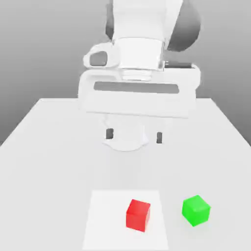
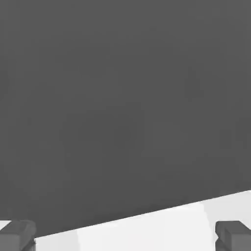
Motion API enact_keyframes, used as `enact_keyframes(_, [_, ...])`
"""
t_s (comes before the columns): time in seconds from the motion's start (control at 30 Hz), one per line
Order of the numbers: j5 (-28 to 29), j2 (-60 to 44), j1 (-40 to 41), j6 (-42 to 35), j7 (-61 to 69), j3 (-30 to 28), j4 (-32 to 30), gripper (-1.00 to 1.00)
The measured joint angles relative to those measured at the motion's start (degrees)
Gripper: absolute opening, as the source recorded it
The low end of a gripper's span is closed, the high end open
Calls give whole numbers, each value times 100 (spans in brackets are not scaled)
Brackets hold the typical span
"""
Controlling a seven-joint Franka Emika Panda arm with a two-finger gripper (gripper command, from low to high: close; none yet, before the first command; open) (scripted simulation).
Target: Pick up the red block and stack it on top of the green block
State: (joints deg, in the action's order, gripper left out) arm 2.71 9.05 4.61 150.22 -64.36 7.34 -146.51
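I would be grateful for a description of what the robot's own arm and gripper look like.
The arm is glossy white with rounded casings and dark grey sections near the top of the exterior view. Its gripper has a wide white body with softened corners and a long, dark grey slot, and two fingers with small, blocky black tips.

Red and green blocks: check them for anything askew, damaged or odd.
Nothing looks damaged. The red block sits on the white sheet, turned slightly against its edges; the green block rests beside the sheet, also turned. Neither seems worrying.
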Motion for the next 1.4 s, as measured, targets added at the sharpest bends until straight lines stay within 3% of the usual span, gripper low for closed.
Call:
enact_keyframes(0.2, [-54, -1236, -96, 629, -523, 27, -499, 0])
enact_keyframes(0.4, [284, -2477, -289, 1607, -863, -235, -416, 0])
enact_keyframes(0.43, [326, -2608, -327, 1719, -895, -283, -398, -100])
enact_keyframes(0.67, [337, -2602, -319, 1722, -907, -275, -399, -100])
enact_keyframes(0.87, [-62, -1526, -201, 809, -562, -27, -559, -100])
enact_keyframes(1.2, [-215, -1015, -1439, 127, 1700, 835, -390, -100])
enact_keyframes(1.37, [356, -1843, -1555, 861, 1483, 630, -329, -100])
enact_keyframes(1.4, [473, -2009, -1603, 1012, 1402, 559, -319, 100])
